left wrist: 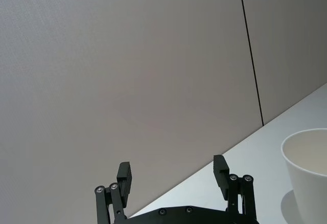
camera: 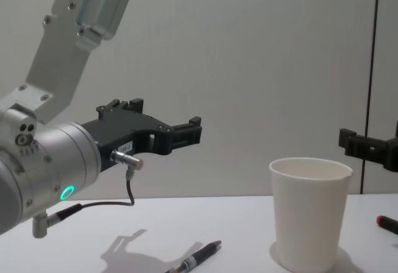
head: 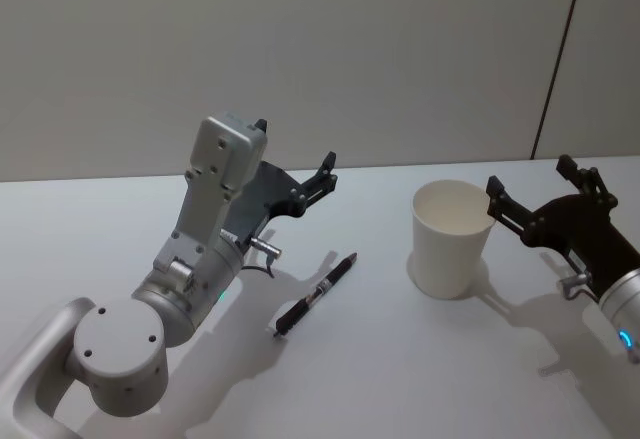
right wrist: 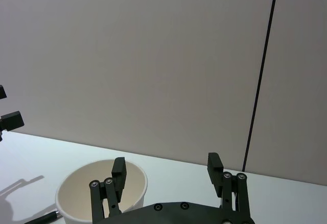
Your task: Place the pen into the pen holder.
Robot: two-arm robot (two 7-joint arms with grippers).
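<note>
A dark pen (head: 315, 297) lies flat on the white table (head: 400, 379), between the two arms and left of the pen holder (head: 452, 237), an upright white paper cup. My left gripper (head: 296, 143) hangs open in the air behind and above the pen, holding nothing. My right gripper (head: 530, 175) hovers open just right of the cup, level with its rim. From the chest the pen (camera: 196, 259) lies in front, left of the cup (camera: 310, 214). The left wrist view has the open left gripper (left wrist: 172, 172) and the cup (left wrist: 309, 173). The right wrist view has the open right gripper (right wrist: 166, 165) beside the cup (right wrist: 76, 196).
A plain grey wall (head: 320, 49) with a dark vertical seam (head: 558, 59) stands behind the table. A small red-tipped object (camera: 387, 223) lies at the right edge of the chest view. Bare table surface stretches in front of the pen and the cup.
</note>
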